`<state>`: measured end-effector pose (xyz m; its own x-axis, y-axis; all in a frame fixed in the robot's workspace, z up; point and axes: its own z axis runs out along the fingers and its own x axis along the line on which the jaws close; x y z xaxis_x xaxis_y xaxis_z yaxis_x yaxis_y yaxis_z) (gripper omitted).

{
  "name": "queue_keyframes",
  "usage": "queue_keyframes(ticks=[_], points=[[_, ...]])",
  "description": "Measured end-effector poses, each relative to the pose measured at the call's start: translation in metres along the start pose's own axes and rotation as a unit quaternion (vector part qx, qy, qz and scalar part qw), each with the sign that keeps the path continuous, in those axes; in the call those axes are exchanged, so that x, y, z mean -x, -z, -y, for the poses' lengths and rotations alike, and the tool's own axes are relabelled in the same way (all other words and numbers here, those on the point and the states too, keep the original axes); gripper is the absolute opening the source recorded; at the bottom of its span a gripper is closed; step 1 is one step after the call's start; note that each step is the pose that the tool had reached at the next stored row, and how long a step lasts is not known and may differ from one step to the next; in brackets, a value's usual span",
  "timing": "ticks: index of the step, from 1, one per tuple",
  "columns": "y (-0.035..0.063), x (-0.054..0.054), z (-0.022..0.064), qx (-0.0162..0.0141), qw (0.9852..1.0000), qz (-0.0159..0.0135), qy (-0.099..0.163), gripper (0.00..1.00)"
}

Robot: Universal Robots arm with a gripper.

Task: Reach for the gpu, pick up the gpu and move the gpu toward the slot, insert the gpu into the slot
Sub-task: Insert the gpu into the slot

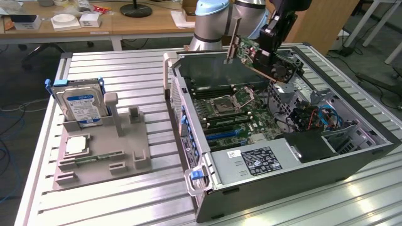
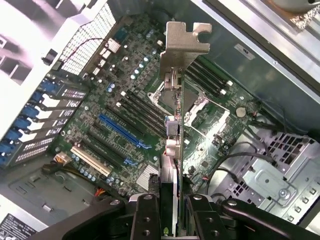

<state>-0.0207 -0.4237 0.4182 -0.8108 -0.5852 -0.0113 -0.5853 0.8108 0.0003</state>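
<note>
The gpu (image 1: 262, 57), a green card with a black fan and a silver end bracket (image 2: 181, 50), hangs tilted in the air above the open computer case. My gripper (image 1: 274, 32) is shut on the card's upper edge. In the wrist view the card (image 2: 172, 150) runs edge-on between my fingers (image 2: 145, 216), over the green motherboard (image 2: 100, 100). The long blue slot (image 2: 122, 131) lies on the board well below the card and apart from it, among black card connectors. In the exterior view the blue slot (image 1: 223, 135) sits near the case's left wall, the one with the blue clips.
The case (image 1: 295, 188) lies open on the slatted metal table (image 1: 125, 197). A silver processor socket (image 1: 229, 101), memory slots, cables (image 1: 326, 117) and the power supply (image 1: 264, 160) crowd the inside. At the exterior view's left, a grey fixture (image 1: 135, 155) holds a hard drive (image 1: 82, 106) and a memory stick (image 1: 97, 157).
</note>
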Motion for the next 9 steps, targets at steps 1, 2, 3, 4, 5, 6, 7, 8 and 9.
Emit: queue_keyframes(ticks=[1, 2, 3, 4, 5, 6, 7, 8, 9], points=[[0.0, -0.0001, 0.0, 0.0, 1.0, 0.0, 0.005, 0.26], [0.0, -0.0002, 0.0, 0.0001, 1.0, 0.0, 0.01, 0.26], [0.0, -0.0003, 0.0, 0.0001, 0.9999, 0.0, 0.014, 0.26], [0.0, -0.0004, 0.0, 0.0002, 0.9998, 0.0, 0.018, 0.26], [0.0, -0.0006, 0.0001, 0.0002, 0.9998, 0.0, 0.022, 0.26], [0.0, -0.0008, 0.0001, 0.0003, 0.9997, 0.0, 0.025, 0.26], [0.0, -0.0009, 0.0001, 0.0003, 0.9996, 0.0, 0.029, 0.26], [0.0, -0.001, 0.0002, 0.0004, 0.9994, 0.0, 0.033, 0.26], [0.0, -0.0012, 0.0003, 0.0004, 0.9993, 0.0, 0.038, 0.26]])
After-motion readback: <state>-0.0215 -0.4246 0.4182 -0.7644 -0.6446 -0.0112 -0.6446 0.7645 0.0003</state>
